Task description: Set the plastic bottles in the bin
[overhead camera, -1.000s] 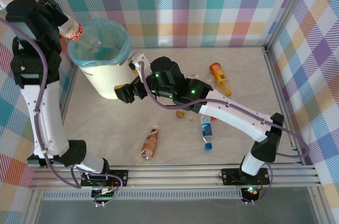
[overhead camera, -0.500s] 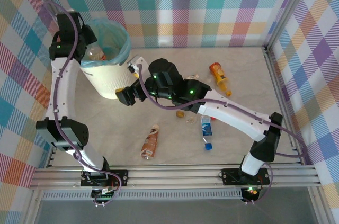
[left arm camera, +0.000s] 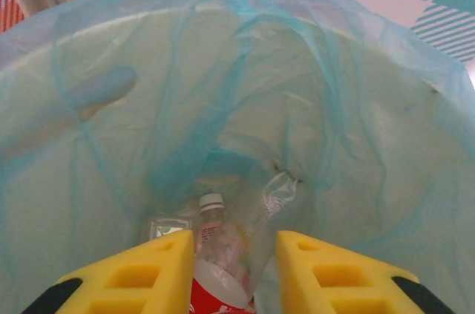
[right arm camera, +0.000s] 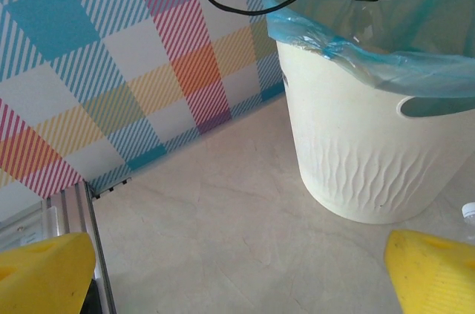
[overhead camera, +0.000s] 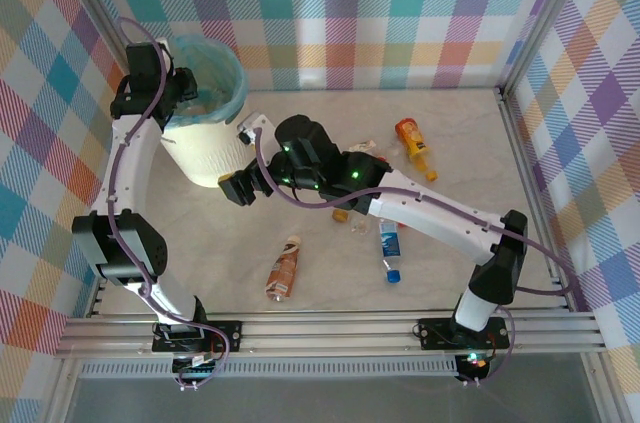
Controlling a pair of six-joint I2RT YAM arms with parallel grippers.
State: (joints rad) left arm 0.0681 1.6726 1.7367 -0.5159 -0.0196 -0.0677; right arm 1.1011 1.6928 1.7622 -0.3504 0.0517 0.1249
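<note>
The left pincer (left arm camera: 234, 258) hangs inside the mouth of the bin (overhead camera: 205, 158), clamped on a clear bottle (left arm camera: 219, 254) with a white cap and red label, the teal bag (left arm camera: 349, 143) all around it. The right pincer (overhead camera: 235, 186) hangs high just beside the bin's front wall, its yellow fingers (right arm camera: 44, 269) wide apart with nothing between them. On the tabletop (overhead camera: 200, 243) lie more bottles: a brown bottle (overhead camera: 284, 268), a blue-capped bottle (overhead camera: 390, 248) and, farther back, an orange bottle (overhead camera: 413, 143).
</note>
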